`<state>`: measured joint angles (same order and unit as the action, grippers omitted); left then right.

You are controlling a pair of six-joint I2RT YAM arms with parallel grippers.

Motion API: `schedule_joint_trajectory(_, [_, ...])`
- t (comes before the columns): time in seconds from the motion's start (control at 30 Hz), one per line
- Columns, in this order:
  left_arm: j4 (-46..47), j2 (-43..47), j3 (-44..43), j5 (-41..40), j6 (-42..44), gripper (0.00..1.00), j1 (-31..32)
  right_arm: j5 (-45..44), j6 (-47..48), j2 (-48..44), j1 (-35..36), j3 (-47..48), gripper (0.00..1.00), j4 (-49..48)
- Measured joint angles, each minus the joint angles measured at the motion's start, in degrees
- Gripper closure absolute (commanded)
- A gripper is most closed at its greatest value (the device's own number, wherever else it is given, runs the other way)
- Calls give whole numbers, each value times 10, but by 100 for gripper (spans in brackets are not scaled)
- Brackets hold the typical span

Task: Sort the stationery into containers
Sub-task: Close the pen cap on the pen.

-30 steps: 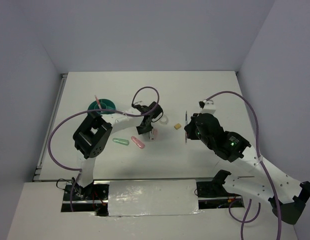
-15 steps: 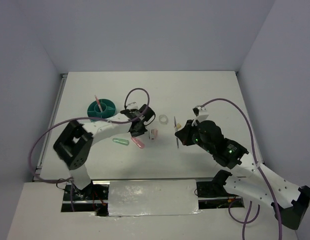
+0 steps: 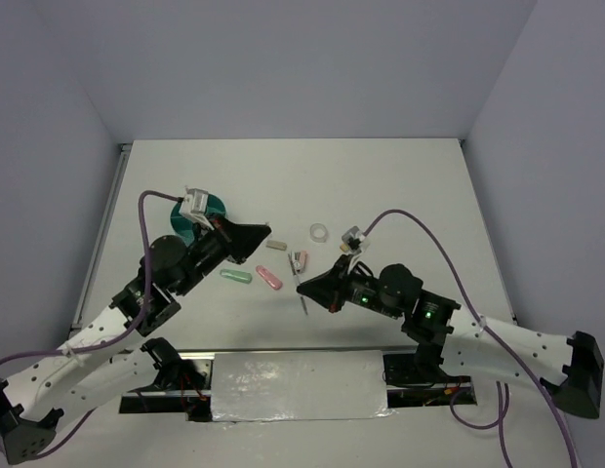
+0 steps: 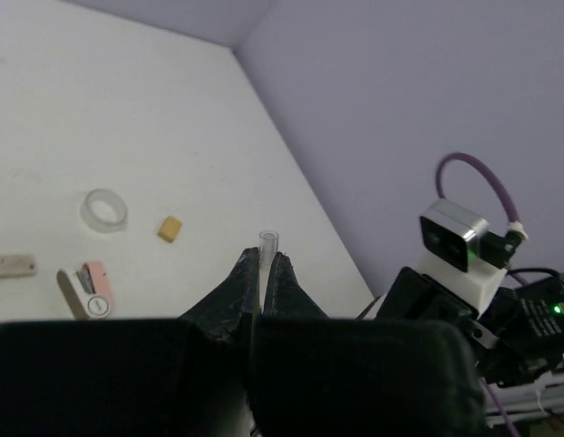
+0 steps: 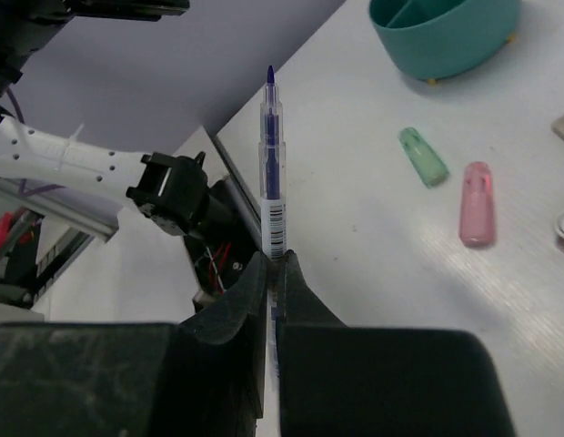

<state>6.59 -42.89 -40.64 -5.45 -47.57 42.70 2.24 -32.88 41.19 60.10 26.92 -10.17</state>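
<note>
Pen (image 5: 272, 173): clear barrel with blue ink, held level in my right claw (image 5: 273, 259), off the bench (image 3: 400, 185).
Right claw: pinched tight on the pen, just beside its barcode.
Left claw (image 4: 262, 259): nearly closed, gripping a thin clear tube (image 4: 267, 240) above the bench.
Erasers: the mint eraser (image 3: 235, 277) and pink eraser (image 3: 269, 279) lie near each other on the bench, not touching.
Cup (image 3: 213, 203): teal, at the far left, partly hidden behind my left arm.
Tape ring (image 3: 319, 232): flat on the bench, beyond the erasers.
</note>
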Motion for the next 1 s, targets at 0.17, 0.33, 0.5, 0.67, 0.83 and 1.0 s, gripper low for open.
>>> schedule_joint_trajectory(0.17, [66, 50, 35, 55, 18, 100, 0, -37, 17, 75, 87, 41, 100, -38])
schedule_joint_trajectory(0.33, [101, 67, 35, 83, 25, 100, 0, -78, 35, 110, 108, 89, 100, -40])
schedule_joint_trajectory(0.5, [120, 76, 43, 97, 25, 100, 0, -107, 45, 108, 109, 94, 100, -41])
schedule_joint_trajectory(0.67, [126, 78, 49, 99, 25, 100, 0, -120, 55, 104, 109, 95, 100, -36])
schedule_joint_trajectory(0.83, [135, 71, 52, 102, 24, 100, 0, -121, 59, 94, 109, 95, 100, -35])
schedule_joint_trajectory(1.0, [148, 61, 55, 103, 22, 100, 0, -122, 62, 84, 109, 95, 100, -35])
